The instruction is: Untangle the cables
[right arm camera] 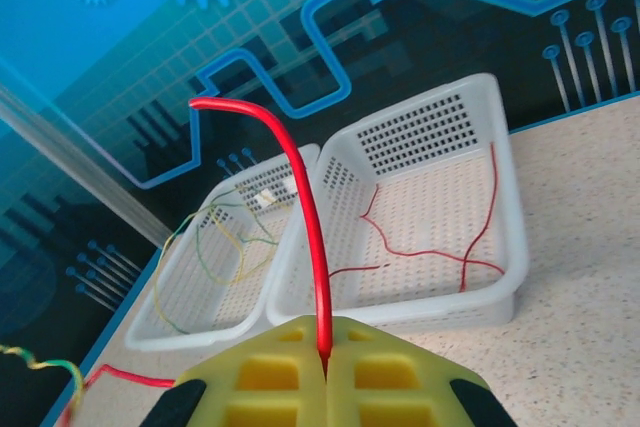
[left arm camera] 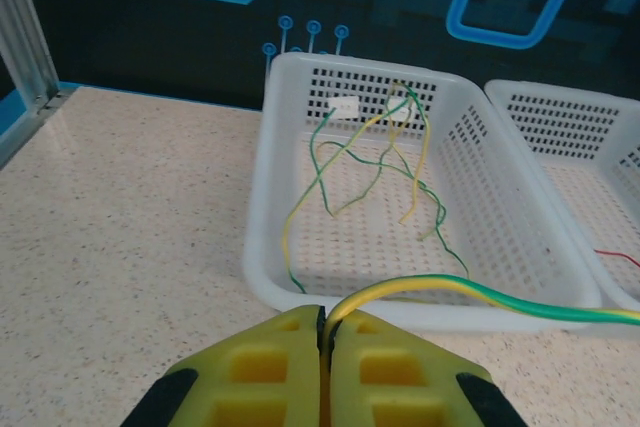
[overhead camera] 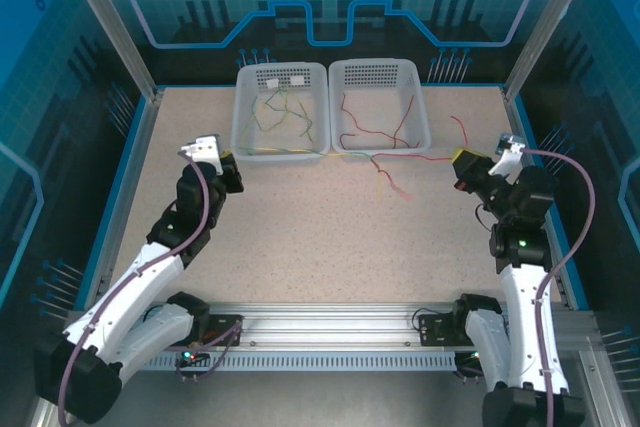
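My left gripper (overhead camera: 229, 158) is shut on a yellow-green cable (left arm camera: 470, 290), which leaves its yellow fingertips (left arm camera: 325, 322) and runs right along the front of the left basket (left arm camera: 262, 197). My right gripper (overhead camera: 463, 160) is shut on a red cable (right arm camera: 305, 207) that arches up from its tips (right arm camera: 323, 362). From above, both cables stretch toward a small knot (overhead camera: 388, 177) hanging in the air in front of the right basket (overhead camera: 425, 112). Loose green and yellow cables (left arm camera: 400, 167) lie in the left basket. Thin red cables (right arm camera: 430, 252) lie in the right basket.
The two white perforated baskets stand side by side at the back of the speckled table (overhead camera: 300, 237). The free end of the held red cable sticks up right of them. Aluminium posts and blue walls enclose the table. The arm bases sit on a rail (overhead camera: 330, 327) at the near edge.
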